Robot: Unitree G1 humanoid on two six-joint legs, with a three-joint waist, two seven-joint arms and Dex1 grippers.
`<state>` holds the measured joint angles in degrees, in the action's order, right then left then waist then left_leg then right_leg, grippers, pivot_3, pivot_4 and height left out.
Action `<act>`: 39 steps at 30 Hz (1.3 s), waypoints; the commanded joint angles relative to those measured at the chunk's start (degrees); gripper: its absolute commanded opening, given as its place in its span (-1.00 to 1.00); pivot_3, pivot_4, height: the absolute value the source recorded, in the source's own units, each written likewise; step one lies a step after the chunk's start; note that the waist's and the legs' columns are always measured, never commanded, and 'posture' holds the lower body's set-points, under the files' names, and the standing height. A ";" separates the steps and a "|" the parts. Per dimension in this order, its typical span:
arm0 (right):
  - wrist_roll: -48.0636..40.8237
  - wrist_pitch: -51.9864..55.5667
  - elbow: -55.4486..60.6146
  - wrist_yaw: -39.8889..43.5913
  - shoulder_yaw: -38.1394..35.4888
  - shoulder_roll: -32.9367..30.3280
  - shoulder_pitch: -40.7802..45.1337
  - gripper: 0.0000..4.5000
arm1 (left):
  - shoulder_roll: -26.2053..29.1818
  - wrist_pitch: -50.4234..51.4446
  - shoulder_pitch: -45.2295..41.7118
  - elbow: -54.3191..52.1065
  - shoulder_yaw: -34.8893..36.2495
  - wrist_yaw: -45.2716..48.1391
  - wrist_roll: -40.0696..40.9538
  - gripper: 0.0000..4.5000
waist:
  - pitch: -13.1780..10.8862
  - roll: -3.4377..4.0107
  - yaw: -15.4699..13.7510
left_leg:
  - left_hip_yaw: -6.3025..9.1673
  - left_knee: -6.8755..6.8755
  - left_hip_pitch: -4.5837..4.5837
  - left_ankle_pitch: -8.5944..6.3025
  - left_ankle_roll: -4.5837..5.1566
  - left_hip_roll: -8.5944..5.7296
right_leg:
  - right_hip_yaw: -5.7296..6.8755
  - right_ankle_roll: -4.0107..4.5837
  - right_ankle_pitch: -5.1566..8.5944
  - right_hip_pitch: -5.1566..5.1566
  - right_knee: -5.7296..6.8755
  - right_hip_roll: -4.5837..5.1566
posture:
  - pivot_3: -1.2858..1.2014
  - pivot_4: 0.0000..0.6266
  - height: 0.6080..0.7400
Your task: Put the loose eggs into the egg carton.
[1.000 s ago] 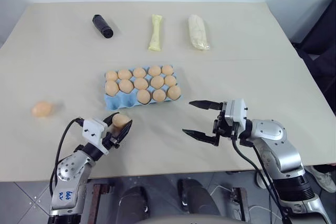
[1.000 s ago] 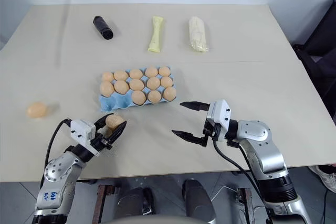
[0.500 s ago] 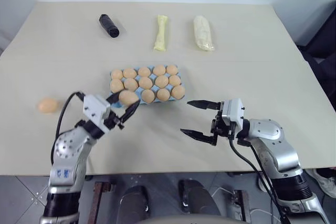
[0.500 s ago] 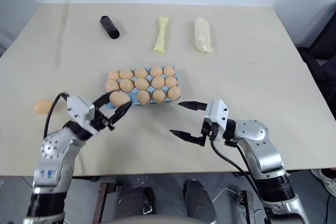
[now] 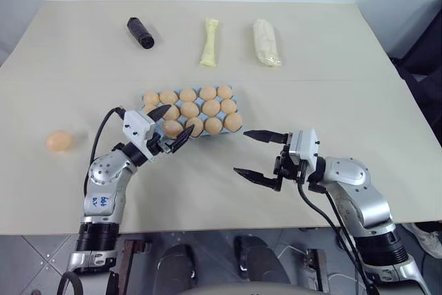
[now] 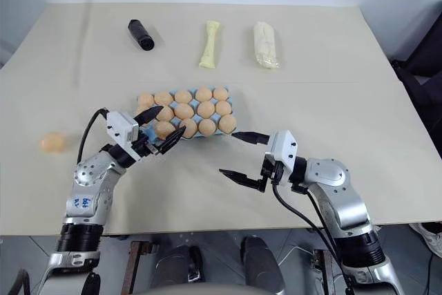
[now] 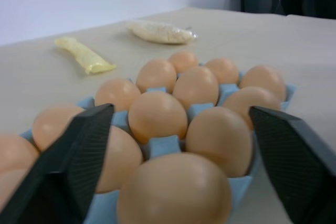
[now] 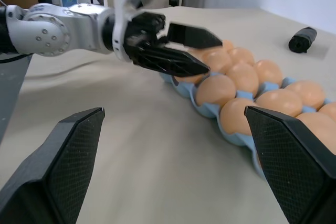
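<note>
Left gripper and right gripper stood released; mid-left egg looked fragile, best pinched gently across its middle.

Silver arms, black cables, black-fingered end effectors

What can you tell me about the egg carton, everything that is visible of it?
The egg carton is a light blue moulded tray, lying flat near the middle of the table. Tan-orange eggs sit in its cups, so only its scalloped edge and ridges show. The open left gripper hovers over its near left corner, straddling an egg there.
</note>
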<state>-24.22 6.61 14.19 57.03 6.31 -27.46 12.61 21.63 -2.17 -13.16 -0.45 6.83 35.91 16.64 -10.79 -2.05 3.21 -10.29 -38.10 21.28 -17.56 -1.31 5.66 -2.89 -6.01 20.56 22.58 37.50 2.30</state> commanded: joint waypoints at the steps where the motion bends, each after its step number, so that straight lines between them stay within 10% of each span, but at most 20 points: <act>1: -1.69 0.05 2.40 0.38 -0.61 -0.02 -0.37 1.00 | 2.39 -0.13 5.33 -9.83 4.42 -0.53 2.61 0.99 | 0.00 0.00 0.15 | -0.03 0.00 -0.02 0.00 0.00 0.01 | -0.05 0.00 0.00 -0.01 0.01 0.01 | 0.03 -0.52 1.00; 15: -1.79 -4.31 -3.08 7.46 2.13 2.54 4.12 1.00 | -1.39 -0.13 37.74 -13.31 27.95 -7.91 8.54 0.99 | 0.01 -0.08 0.78 | 0.26 0.10 -0.03 -0.10 0.06 0.12 | -0.01 0.16 0.07 -0.14 -0.12 0.35 | 0.03 -0.52 1.00; 24: -1.01 -4.81 -4.57 7.49 2.32 3.19 4.56 1.00 | -5.02 3.16 32.25 -10.38 31.16 -18.17 11.12 0.99 | 0.08 -0.18 0.78 | 0.28 0.10 -0.03 -0.19 0.34 0.14 | 0.35 0.33 -0.02 -0.21 -0.21 0.44 | 0.03 -0.52 1.00; 39: -0.05 -4.48 -4.61 6.14 1.80 3.09 4.26 1.00 | 7.67 7.11 5.84 12.14 28.46 -28.41 3.54 0.99 | 0.09 -0.19 0.08 | 0.20 0.09 -0.03 -0.02 -0.07 0.06 | 0.58 0.32 -0.02 -0.07 -0.01 0.18 | 0.03 -0.52 1.00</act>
<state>-23.88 2.56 8.58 63.40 8.65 -24.32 16.74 27.94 5.06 -5.56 9.64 35.79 7.67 21.48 -10.70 -2.24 3.30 -10.10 -38.02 21.25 -17.58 -1.38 5.73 -2.28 -5.69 20.54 22.53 37.48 2.48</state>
